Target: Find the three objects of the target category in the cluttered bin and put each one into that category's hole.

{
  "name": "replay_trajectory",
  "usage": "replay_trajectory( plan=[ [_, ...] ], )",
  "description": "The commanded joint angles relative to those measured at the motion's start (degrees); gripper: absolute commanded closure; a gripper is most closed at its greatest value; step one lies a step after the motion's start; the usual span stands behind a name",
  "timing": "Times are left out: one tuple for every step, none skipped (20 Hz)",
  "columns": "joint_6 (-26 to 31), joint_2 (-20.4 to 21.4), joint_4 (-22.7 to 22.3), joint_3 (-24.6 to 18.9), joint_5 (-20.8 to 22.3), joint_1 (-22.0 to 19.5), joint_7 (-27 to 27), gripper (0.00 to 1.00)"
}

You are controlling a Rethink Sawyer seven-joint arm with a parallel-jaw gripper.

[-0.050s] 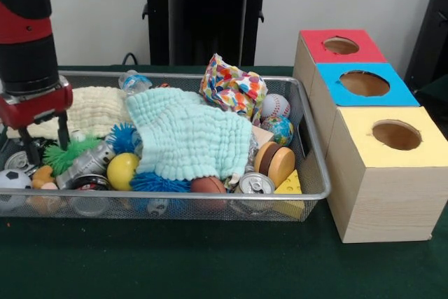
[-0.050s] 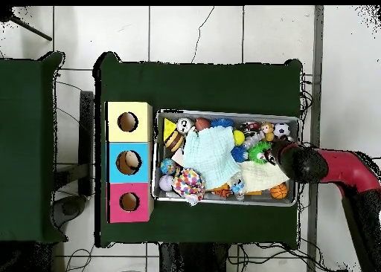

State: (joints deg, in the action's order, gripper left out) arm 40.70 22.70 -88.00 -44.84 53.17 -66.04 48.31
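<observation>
A wire bin (image 1: 316,173) (image 2: 223,113) is packed with toys. A mint cloth (image 1: 189,138) (image 2: 210,150) covers its middle and a cream cloth (image 1: 94,106) (image 2: 260,178) lies at one end. Balls show: a baseball (image 1: 275,106), a globe ball (image 1: 281,129), a yellow ball (image 1: 122,170) (image 2: 239,137), a soccer ball (image 1: 12,180) (image 2: 282,129). A drink can (image 1: 255,184) lies at the front rim. My gripper (image 1: 44,141) (image 2: 274,154) hangs open over the soccer-ball end, above a green spiky toy (image 1: 70,152), holding nothing.
Three boxes with round holes stand in a row beside the bin: red (image 1: 341,47) (image 2: 129,202), blue (image 1: 364,83) (image 2: 128,161), yellow (image 1: 397,134) (image 2: 127,121). A spotted fabric (image 1: 231,89), a cheese wedge (image 1: 290,187) and a wooden disc toy (image 1: 275,161) crowd the box end.
</observation>
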Motion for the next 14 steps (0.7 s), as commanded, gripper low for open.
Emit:
replay_trajectory(
  plan=[
    [-3.3,-5.4,1.1,0.9,4.5,2.4,-11.3,0.00],
    [-3.0,-6.0,2.4,0.7,4.6,2.3,-13.1,0.00],
    [-2.7,-6.6,3.4,0.3,4.5,2.1,-14.9,0.00],
    [-2.4,-7.3,4.6,-0.1,4.5,2.0,-16.4,0.00],
    [-2.2,-7.8,5.9,-0.3,4.7,2.0,-17.6,0.00],
    [-2.0,-8.3,6.9,-0.6,4.8,2.0,-18.8,0.00],
    [-1.8,-8.8,7.9,-0.9,4.8,2.0,-19.9,0.00],
    [-1.3,-9.2,8.5,-1.2,4.6,1.9,-21.3,0.00],
    [-0.6,-9.4,9.1,-1.6,4.3,1.6,-22.8,0.00],
    [-0.1,-9.4,9.4,-1.8,4.2,1.5,-24.0,0.00],
    [0.6,-8.9,9.4,-2.0,3.8,1.3,-24.7,0.00],
    [1.2,-8.3,9.2,-2.0,3.5,1.2,-25.2,0.00],
    [2.0,-7.5,8.9,-2.0,3.0,1.1,-25.6,0.00],
    [2.6,-6.7,8.7,-2.0,2.7,1.1,-25.7,0.00]
  ],
)
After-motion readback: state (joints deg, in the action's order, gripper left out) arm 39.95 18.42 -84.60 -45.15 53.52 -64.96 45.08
